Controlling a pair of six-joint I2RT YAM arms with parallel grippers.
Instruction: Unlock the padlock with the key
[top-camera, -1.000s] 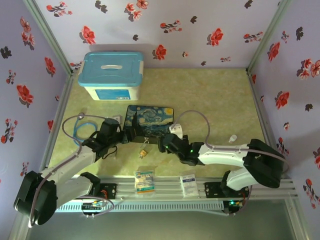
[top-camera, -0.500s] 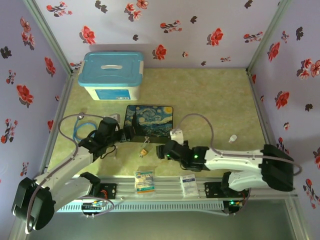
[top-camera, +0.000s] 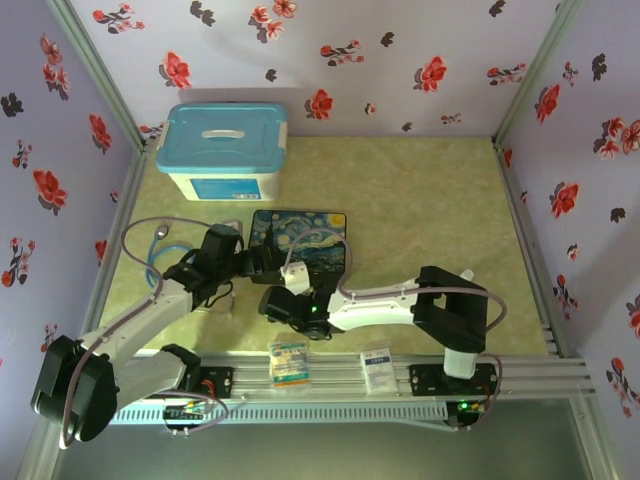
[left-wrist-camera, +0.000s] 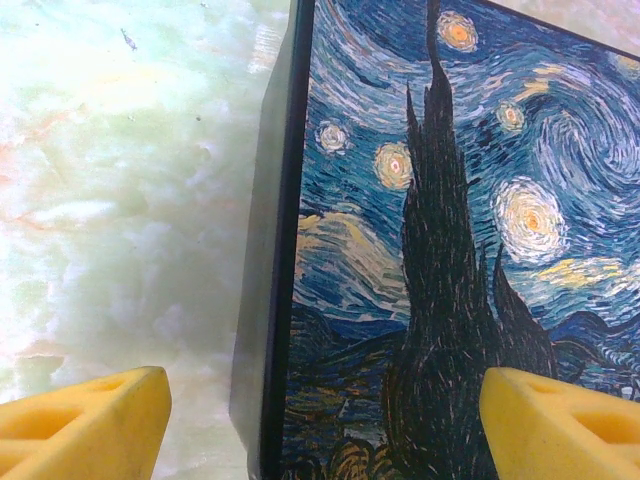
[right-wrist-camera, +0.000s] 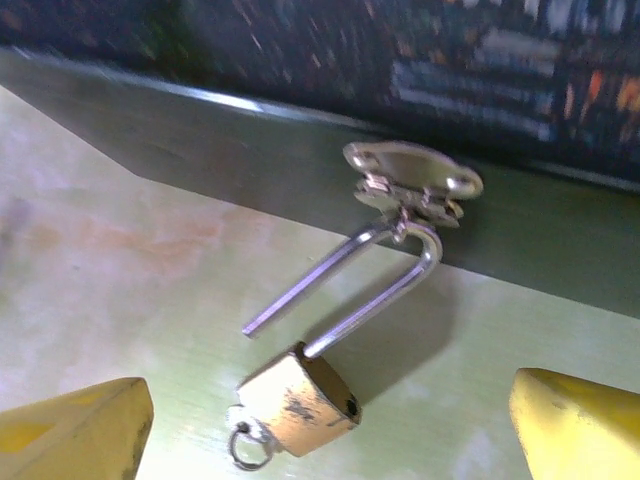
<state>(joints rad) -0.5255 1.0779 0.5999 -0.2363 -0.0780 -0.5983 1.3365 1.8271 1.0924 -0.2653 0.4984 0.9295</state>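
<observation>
While its silver shackle (right-wrist-camera: 395, 275), one leg free, hangs on the metal latch (right-wrist-camera: 412, 185) of the blue painted box (left-wrist-camera: 450, 250), the brass-yellow padlock (right-wrist-camera: 300, 400) is seen at the latch's seven o'clock. The right gripper (right-wrist-camera: 330, 415) is held spread around it, and the left gripper (left-wrist-camera: 320, 400) is held spread astride the box's edge.

On my left wrist feed, the left claw (left-wrist-camera: 320, 428) is spread wide, its 2 yellow fingertips (left-wrist-camera: 88, 425) sitting in the bottom corners of the view. Beyond them lies the painted box (left-wrist-camera: 450, 230), its lid a swirl of blue night sky, yellow stars and a dark cypress. Its black side wall runs up the middle, with pale green marbled bench (left-wrist-camera: 120, 180) beside it. 1 fingertip hangs over the bench, the other over the lid.
</observation>
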